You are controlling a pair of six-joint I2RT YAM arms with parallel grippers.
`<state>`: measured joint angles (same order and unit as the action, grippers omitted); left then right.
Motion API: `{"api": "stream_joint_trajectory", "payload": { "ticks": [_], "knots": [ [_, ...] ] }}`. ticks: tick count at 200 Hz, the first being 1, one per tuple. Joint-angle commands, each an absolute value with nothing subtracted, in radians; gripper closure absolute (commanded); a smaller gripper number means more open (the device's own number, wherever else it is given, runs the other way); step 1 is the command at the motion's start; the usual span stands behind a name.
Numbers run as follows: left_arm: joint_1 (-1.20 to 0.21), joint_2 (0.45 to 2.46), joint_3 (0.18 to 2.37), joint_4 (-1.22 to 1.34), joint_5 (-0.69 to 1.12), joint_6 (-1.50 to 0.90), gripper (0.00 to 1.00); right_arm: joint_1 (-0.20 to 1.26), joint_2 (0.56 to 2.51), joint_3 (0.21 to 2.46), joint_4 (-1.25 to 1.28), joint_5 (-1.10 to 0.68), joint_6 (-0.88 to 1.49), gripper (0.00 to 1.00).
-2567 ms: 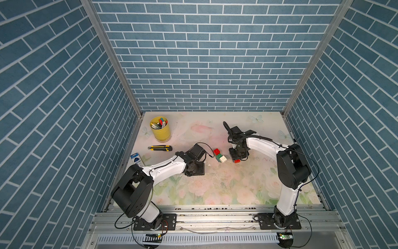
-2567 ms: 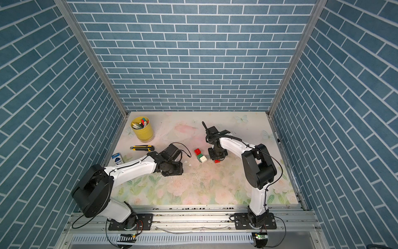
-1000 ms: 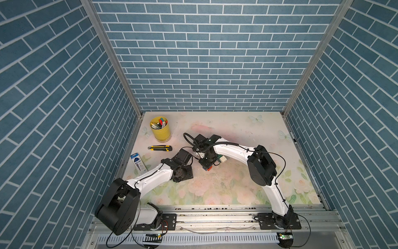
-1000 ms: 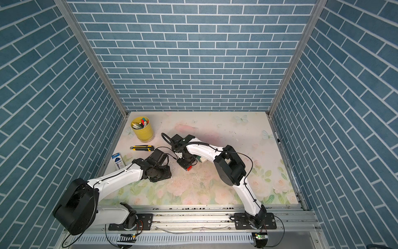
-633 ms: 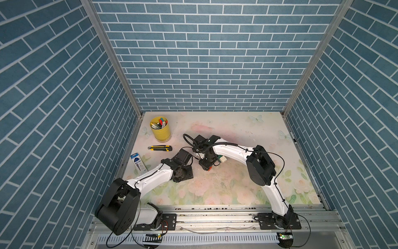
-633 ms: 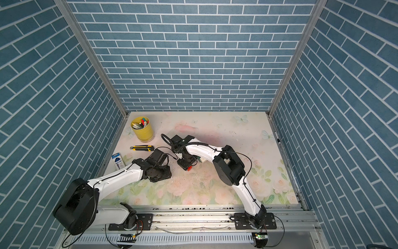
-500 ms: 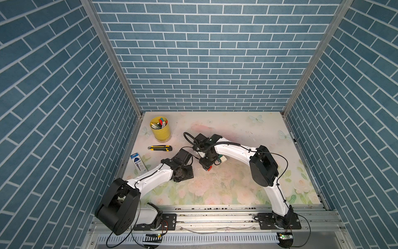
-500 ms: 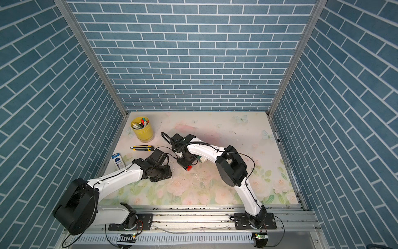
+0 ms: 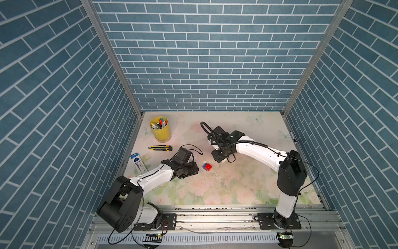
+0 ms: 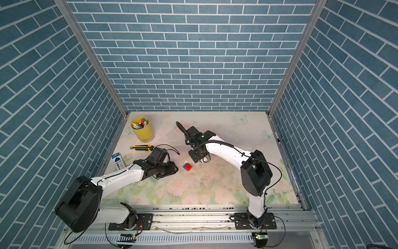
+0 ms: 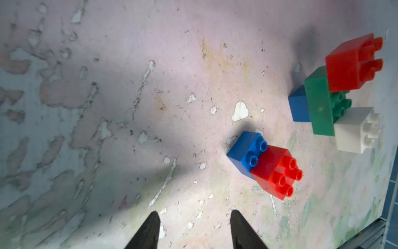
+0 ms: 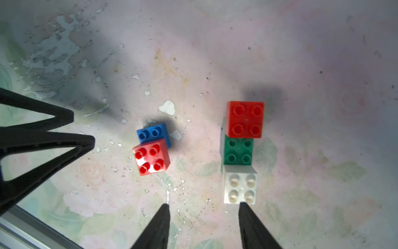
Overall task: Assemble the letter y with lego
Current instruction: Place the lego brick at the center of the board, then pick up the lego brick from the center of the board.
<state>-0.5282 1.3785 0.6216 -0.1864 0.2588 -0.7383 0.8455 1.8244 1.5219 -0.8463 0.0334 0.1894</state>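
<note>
Right wrist view: letter y (image 12: 239,151), unfinished red-green-white cluster, lying mid-scene on the surface (image 12: 323,64); blue-red pair (image 12: 151,155) near its left, apart. Likely light, rigid, slick; pinch flat side walls below studs. Spread, empty: right fingers (image 12: 159,228), left fingers (image 11: 148,230).

From where I stand, the left arm (image 9: 155,179), white shells with black joint housings, stretches low from its base at the front rail toward the middle of the floral worktop (image 9: 237,185), forearm almost level. Its black two-fingered left gripper (image 11: 193,215) hangs close above the surface, jaws parted. The right arm (image 9: 254,151), built the same, stands upright from its base, bends at a black elbow (image 9: 290,174) and reaches across toward the centre. Its wrist (image 9: 224,140) turns the black right gripper (image 12: 204,207) downward, jaws likewise apart. The two grippers are near each other, not touching.
</note>
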Motion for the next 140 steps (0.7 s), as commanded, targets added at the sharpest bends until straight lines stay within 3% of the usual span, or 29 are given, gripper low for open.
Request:
{"api": "stream_joint_trajectory", "payload": {
  "ticks": [1,83,140],
  "knots": [
    [-0.508,1.421,0.577,-0.005,0.339,-0.768,0.44,0.823,1.771,1.468,-0.801,0.064,0.258,0.48],
    [-0.487,1.488,0.46,0.247,0.426,-0.821,0.32,0.781,1.757,1.39,-0.762,0.073,0.285,0.48],
    [-0.487,1.569,0.467,0.279,0.455,-0.814,0.32,0.776,1.781,1.392,-0.758,0.068,0.285,0.49]
  ]
}}
